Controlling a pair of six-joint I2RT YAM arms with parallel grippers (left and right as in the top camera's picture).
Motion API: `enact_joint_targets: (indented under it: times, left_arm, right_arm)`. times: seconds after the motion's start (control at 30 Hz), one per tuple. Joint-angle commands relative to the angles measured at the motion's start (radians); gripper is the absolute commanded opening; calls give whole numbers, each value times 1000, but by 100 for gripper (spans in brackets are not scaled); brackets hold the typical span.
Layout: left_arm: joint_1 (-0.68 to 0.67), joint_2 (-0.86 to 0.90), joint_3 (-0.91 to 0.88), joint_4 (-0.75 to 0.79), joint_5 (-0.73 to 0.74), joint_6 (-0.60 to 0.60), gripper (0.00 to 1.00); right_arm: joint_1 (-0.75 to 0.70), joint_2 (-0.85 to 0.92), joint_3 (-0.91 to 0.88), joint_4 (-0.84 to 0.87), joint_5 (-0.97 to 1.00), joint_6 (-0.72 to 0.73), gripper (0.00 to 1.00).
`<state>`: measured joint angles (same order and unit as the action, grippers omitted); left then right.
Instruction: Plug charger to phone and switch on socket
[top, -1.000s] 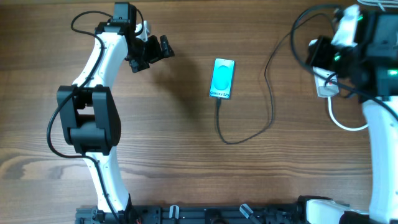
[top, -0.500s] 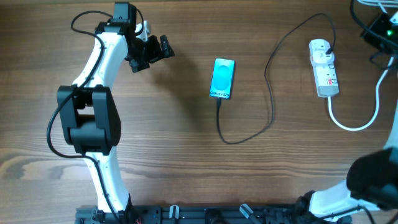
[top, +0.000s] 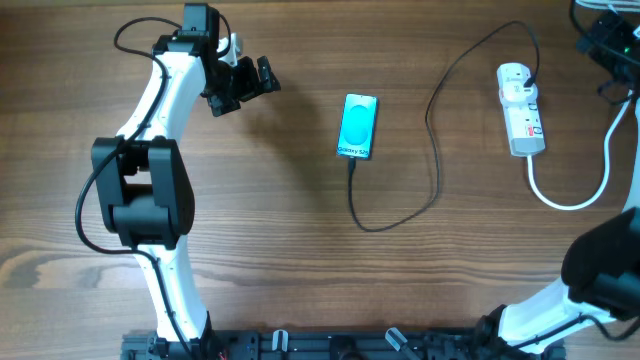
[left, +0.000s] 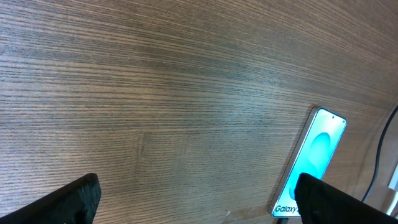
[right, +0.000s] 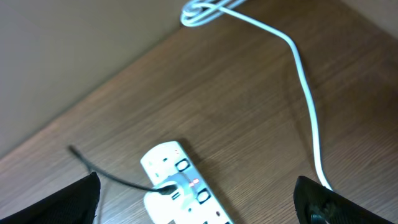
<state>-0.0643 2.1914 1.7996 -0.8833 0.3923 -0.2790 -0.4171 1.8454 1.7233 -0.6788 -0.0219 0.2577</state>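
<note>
Surface: brown wood-grain table (top: 300, 280), seen from above.
Charger: long thin black charger cable (top: 436, 170) loops nearest, right of centre. One end meets the phone's near edge; the other runs far right to the strip's plug.
Phone: small flat smartphone (top: 359, 125) with a teal screen, flat at mid-table.
Socket: white oblong power strip (top: 522, 125) with red switch marks at right, thick white cord (top: 560, 200) curling nearer.
Left tool: left gripper (top: 245, 85), far left, fingers spread, empty.
Right tool: right gripper (right: 199, 196), far right above the strip, fingers spread, empty.

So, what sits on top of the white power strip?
A white plug sits on one end of the power strip, the black charger cable leaving it. The socket under the plug is covered.
</note>
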Motion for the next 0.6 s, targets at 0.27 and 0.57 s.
enact_joint_targets:
  times: [0.27, 0.57]
  left_arm:
    - [2, -13, 0, 0, -2, 2, 100]
    - [3, -13, 0, 0, -2, 2, 100]
  right_arm:
    - [-68, 207, 3, 61, -75, 42, 100]
    - [-69, 309, -26, 62, -83, 31, 100]
